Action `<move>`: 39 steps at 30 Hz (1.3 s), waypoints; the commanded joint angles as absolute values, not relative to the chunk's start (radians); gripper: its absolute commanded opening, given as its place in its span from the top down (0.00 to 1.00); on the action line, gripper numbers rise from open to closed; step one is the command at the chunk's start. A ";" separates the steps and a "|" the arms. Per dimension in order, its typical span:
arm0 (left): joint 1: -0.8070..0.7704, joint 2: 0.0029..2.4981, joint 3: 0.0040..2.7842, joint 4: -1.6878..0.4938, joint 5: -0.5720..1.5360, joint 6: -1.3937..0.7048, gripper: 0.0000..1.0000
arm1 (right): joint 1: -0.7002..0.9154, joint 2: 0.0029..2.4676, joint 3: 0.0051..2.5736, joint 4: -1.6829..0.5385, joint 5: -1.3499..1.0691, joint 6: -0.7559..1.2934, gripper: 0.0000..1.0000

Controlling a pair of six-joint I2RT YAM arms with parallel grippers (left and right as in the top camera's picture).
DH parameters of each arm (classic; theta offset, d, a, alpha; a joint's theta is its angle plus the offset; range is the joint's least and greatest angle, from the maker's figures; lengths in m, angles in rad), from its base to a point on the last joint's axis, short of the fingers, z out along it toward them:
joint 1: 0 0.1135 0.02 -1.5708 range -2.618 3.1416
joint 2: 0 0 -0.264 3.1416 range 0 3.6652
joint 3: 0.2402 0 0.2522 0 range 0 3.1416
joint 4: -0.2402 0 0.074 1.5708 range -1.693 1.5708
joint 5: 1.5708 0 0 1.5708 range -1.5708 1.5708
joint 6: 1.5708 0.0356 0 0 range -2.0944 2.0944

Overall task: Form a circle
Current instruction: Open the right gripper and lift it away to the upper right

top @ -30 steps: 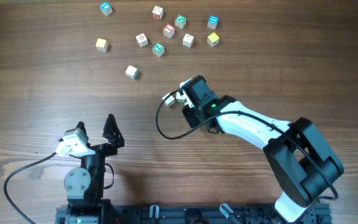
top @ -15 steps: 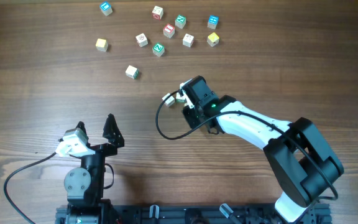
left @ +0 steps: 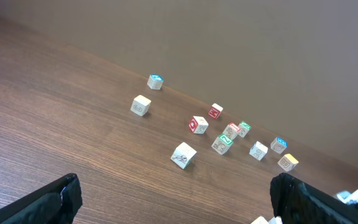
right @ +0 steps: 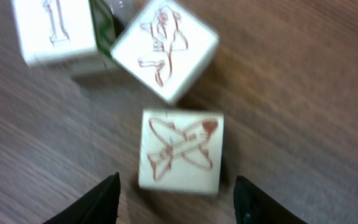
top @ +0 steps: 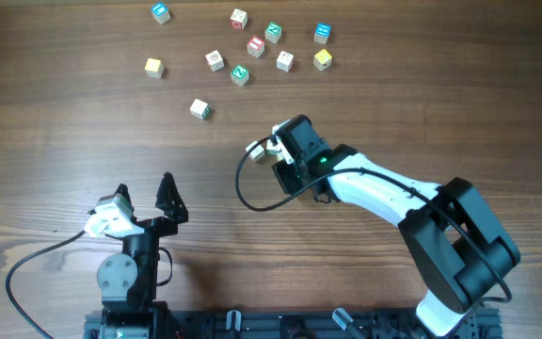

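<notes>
Right gripper (right: pixel 178 185) released, jaws parted either side of an airplane-marked cube (right: pixel 180 149) without touching it, the near cube of the circle (right: pixel 163 46), left gripper (left: pixel 176 183) wide open, well apart

R pincer (right: pixel 176 190) straddles plane cube (right: pixel 180 149), not touching; 2 cubes (right: pixel 165 46) just above.

Overhead: bright, even light, soft short shadows on surface (top: pixel 83 113), no glare. Left wrist: sharp, evenly lit. Right wrist: airplane cube (right: pixel 180 149) close-up blurred, whole frame soft.
</notes>
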State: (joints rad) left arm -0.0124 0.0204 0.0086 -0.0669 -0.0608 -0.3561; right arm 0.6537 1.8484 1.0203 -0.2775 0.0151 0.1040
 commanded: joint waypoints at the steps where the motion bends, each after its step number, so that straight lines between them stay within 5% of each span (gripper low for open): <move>1: -0.018 0.016 0.006 -0.068 -0.057 -0.344 0.00 | 0.651 1.868 1.017 -0.228 0.000 0.107 0.42; 8: -0.018 0.016 0.006 -0.068 -0.057 -0.344 0.00 | 0.651 1.868 1.017 -0.247 0.000 0.107 0.59; 18: -0.018 0.016 0.006 -0.068 -0.057 -0.344 0.00 | 0.651 1.867 1.017 -0.281 0.000 0.107 0.61; 21: -0.018 0.016 0.006 -0.068 -0.057 -0.344 0.00 | 0.651 1.866 1.017 -0.269 0.001 0.107 0.47; 28: -0.018 0.016 0.006 -0.068 -0.057 -0.344 0.00 | 0.651 1.866 1.017 -0.239 0.007 0.107 0.75; 39: -0.018 0.016 0.006 -0.068 -0.057 -0.344 0.00 | 0.651 1.804 1.017 -0.305 0.044 0.105 0.73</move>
